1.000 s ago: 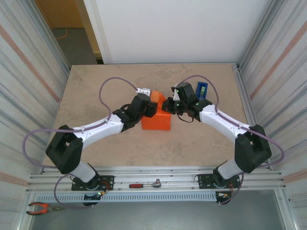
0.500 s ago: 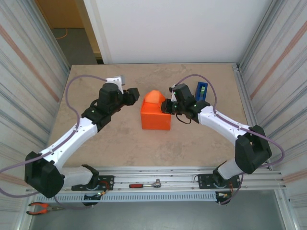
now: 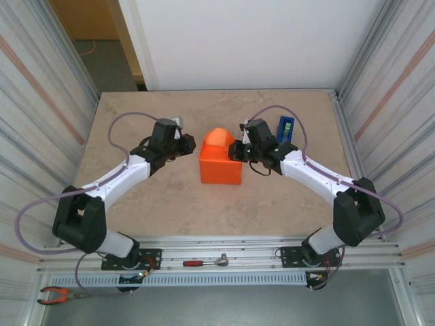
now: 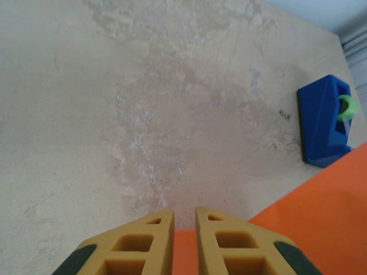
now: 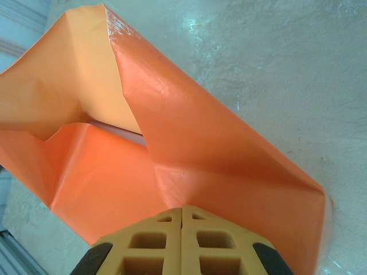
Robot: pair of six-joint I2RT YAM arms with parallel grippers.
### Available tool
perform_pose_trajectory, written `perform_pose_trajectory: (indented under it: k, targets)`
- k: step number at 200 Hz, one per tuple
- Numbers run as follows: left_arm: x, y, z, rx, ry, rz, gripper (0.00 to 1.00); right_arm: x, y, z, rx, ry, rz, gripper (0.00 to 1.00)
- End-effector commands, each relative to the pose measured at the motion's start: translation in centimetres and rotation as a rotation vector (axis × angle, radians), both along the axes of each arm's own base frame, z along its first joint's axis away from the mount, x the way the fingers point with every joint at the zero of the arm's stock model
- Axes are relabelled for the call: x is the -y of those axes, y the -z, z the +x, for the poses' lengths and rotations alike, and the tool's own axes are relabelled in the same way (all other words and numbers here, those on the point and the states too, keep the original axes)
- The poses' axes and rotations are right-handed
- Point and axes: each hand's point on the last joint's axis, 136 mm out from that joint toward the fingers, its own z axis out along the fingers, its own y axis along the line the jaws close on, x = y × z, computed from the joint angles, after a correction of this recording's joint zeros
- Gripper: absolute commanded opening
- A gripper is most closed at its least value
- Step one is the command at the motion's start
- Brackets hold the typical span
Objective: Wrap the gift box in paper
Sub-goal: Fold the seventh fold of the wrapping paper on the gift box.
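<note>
paper [image 5: 200,166]: orange, mostly matt, creased w/ slight sheen. table [image 4: 86,114]: smooth mottled stone-look. dispenser [image 4: 324,120]: blue plastic, smooth. fingers [image 5: 163,229]: yellow matt plastic tbh.

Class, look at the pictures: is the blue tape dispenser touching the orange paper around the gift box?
Apart. The top view shows the blue tape dispenser standing well right of the paper, with the right pincer between them.
</note>
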Motion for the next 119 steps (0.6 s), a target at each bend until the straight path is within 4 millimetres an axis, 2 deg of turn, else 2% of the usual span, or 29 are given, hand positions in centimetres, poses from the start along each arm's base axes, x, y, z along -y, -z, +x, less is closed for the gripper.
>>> perform_pose_trajectory:
  k: [1, 72, 119]
  targets:
    - [1.1, -1.6, 0.4, 0.032, 0.051, -0.026, 0.18, 1.8, 8.3, -4.4, -0.247, -0.043, -0.169, 0.00]
    - [3.1, -1.4, 0.4, 0.055, 0.124, -0.043, 0.20, 1.7, 8.1, -4.5, -0.248, -0.045, -0.165, 0.00]
    - [4.7, -2.2, -0.8, 0.096, 0.185, -0.015, 0.20, 1.6, 8.1, -4.5, -0.246, -0.046, -0.166, 0.00]
